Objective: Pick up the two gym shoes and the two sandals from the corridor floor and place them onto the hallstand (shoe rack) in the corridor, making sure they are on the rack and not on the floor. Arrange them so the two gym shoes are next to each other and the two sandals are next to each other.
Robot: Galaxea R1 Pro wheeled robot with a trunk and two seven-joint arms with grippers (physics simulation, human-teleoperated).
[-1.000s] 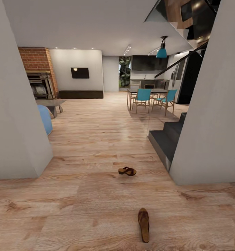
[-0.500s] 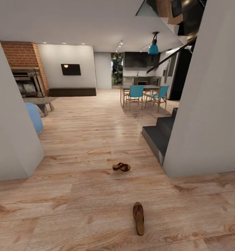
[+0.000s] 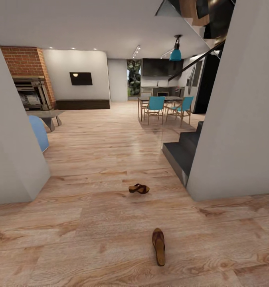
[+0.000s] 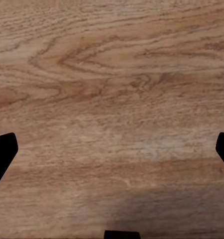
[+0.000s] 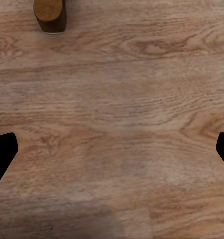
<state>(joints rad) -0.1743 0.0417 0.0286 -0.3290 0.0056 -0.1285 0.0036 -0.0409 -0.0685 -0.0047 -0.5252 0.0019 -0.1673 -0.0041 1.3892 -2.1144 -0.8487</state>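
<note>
Two dark reddish-brown sandals lie apart on the corridor floor (image 3: 90, 239) in the head view. The far sandal (image 3: 139, 188) lies sideways near the right wall's corner. The near sandal (image 3: 159, 246) points lengthwise toward me. In the right wrist view the tan end of a sandal (image 5: 50, 14) shows on the planks, well clear of my right gripper (image 5: 112, 154), which is open with nothing between its fingers (image 5: 2, 154). My left gripper (image 4: 112, 154) is open over bare planks. The gym shoes and the hallstand are out of view.
White walls flank the corridor at the left (image 3: 10, 159) and right (image 3: 238, 119). Dark stairs (image 3: 182, 153) rise beside the right wall. Beyond lie a dining table with teal chairs (image 3: 155, 105), a blue seat (image 3: 38, 133) and a brick fireplace (image 3: 26, 79).
The whole head view has shifted, so the camera moved; it has nearly settled over the last half second. Both sandals lie where they were on the floor.
</note>
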